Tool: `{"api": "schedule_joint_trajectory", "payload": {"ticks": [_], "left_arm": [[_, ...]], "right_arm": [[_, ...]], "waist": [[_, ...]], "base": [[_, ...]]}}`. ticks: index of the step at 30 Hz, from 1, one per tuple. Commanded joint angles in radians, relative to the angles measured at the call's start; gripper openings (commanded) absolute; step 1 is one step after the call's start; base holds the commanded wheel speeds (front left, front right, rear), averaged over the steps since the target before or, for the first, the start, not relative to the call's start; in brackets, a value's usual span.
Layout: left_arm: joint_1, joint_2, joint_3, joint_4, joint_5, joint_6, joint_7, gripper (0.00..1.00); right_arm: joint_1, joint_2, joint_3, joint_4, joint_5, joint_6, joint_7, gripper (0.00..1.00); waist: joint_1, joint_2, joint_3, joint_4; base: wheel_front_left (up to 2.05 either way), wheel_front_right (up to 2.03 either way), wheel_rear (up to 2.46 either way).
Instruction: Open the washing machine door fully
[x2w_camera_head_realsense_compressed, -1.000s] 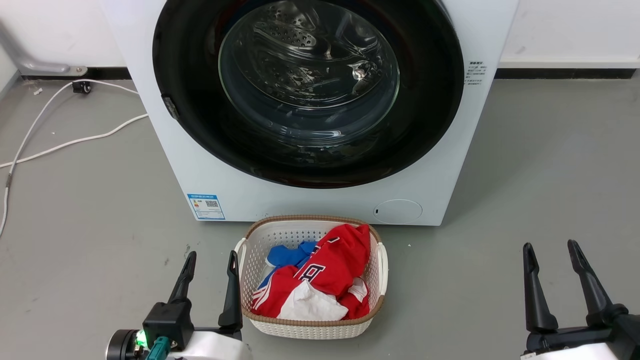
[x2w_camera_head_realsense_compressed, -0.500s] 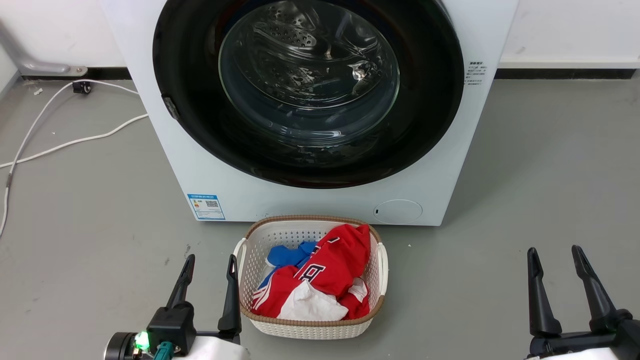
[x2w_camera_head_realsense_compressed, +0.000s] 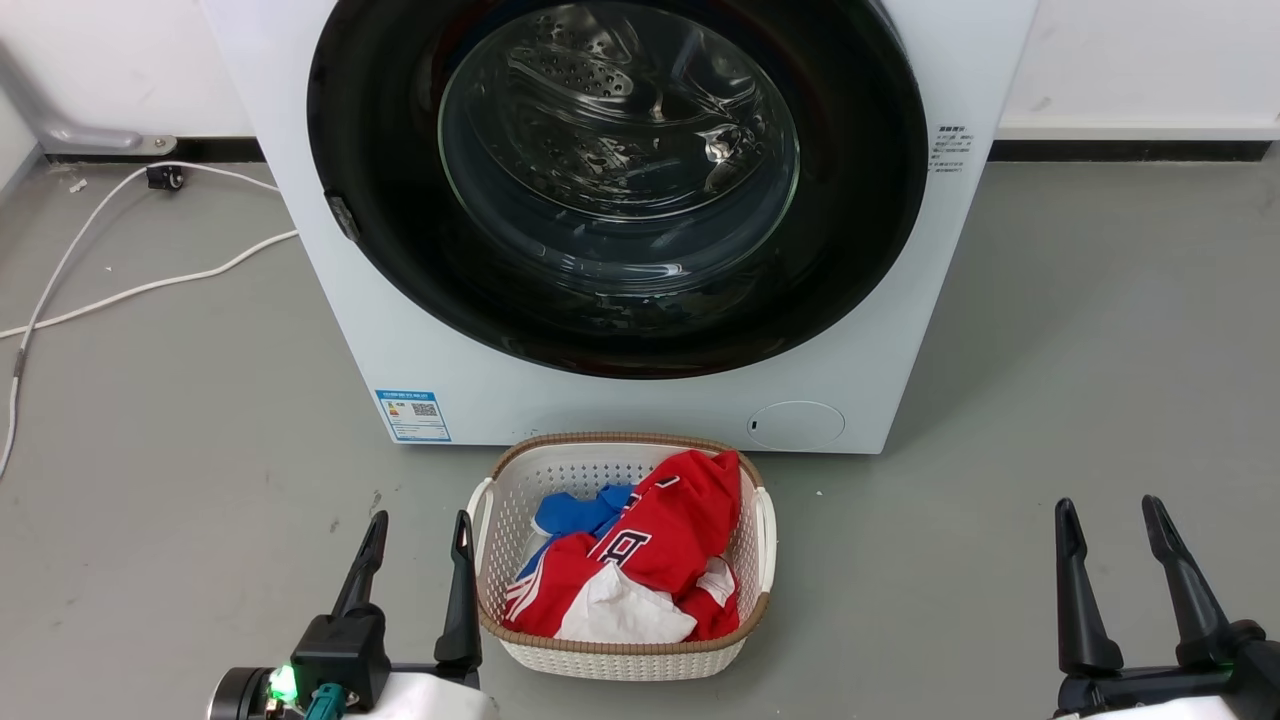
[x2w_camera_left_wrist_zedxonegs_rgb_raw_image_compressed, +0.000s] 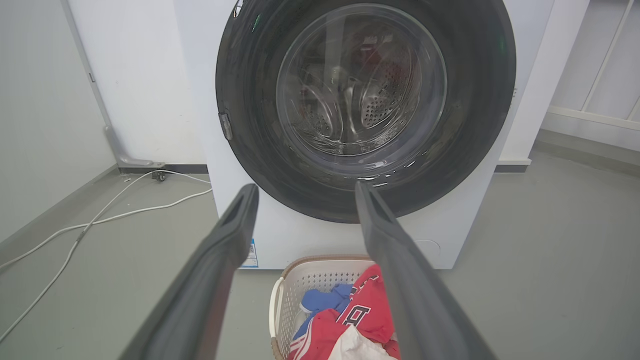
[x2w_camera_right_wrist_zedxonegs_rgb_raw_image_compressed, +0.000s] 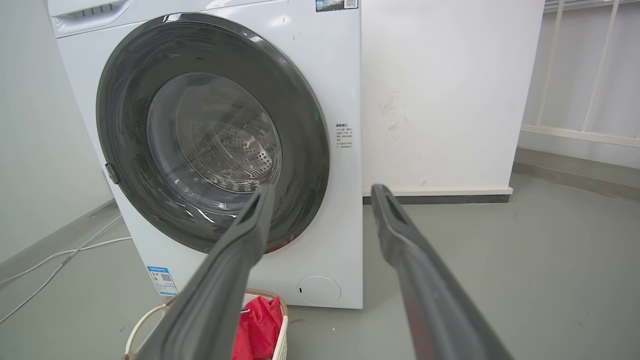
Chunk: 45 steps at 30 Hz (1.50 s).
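Both grippers sit a little lower in the head view than a second ago, and the whole picture has slid down a tiny bit, so the camera moved too. Nothing else has changed: the things on the floor lie just as they did. The left gripper (x2w_camera_head_realsense_compressed: 420, 518) is at the bottom left with its two dark fingers spread apart and nothing between them. The right gripper (x2w_camera_head_realsense_compressed: 1107, 503) is at the bottom right, also spread wide and holding nothing. Both are well away from the washing machine door (x2w_camera_head_realsense_compressed: 617, 190). That door is big and round, with a shiny black rim around clear glass. It lies flat against the front of the white washing machine (x2w_camera_head_realsense_compressed: 900, 350), so it is not open yet. A small grey catch (x2w_camera_head_realsense_compressed: 342, 216) sits on its left edge. On the grey floor (x2w_camera_head_realsense_compressed: 1050, 350), just in front of the machine and under the door, stands a white basket (x2w_camera_head_realsense_compressed: 620, 441). It is full of red, blue and white clothes (x2w_camera_head_realsense_compressed: 660, 540). The basket is just beside the left gripper's fingers and between the robot and the machine. A small round flap (x2w_camera_head_realsense_compressed: 796, 424) is low on the machine's front, and white cables (x2w_camera_head_realsense_compressed: 150, 285) lie on the floor to the left.
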Motion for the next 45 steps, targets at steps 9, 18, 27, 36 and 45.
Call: {"api": "schedule_joint_trajectory", "payload": {"ticks": [9, 18, 27, 36, 45], "left_arm": [[0.009, -0.001, 0.000, 0.000, 0.002, 0.006, -0.005, 1.00], [0.012, -0.001, 0.002, -0.003, 0.000, 0.010, -0.005, 1.00], [0.009, -0.001, 0.001, -0.003, -0.001, 0.008, -0.005, 1.00], [0.014, -0.001, 0.003, 0.002, -0.006, 0.009, -0.005, 1.00], [0.016, -0.001, 0.007, -0.002, -0.005, 0.009, -0.005, 1.00]], "right_arm": [[0.010, 0.002, 0.006, 0.003, -0.006, 0.000, -0.002, 1.00], [0.001, 0.002, 0.014, 0.007, 0.081, 0.000, -0.002, 0.00], [-0.037, 0.001, -0.004, 0.014, 0.624, 0.000, -0.002, 0.00], [-0.031, 0.001, 0.045, 0.033, 1.228, 0.000, -0.002, 0.00], [0.004, -0.002, 0.031, -0.051, 1.585, 0.000, 0.171, 0.00]], "waist": [[0.0000, 0.0000, -0.002, 0.002], [0.0000, 0.0000, -0.002, 0.000], [0.0000, 0.0000, 0.002, 0.000], [0.0000, 0.0000, 0.002, 0.003], [0.0000, 0.0000, 0.007, -0.001]], "base": [[0.00, 0.00, 0.00], [0.00, 0.00, 0.00], [0.00, 0.00, 0.00], [0.00, 0.00, 0.00], [0.00, 0.00, 0.00]]}}
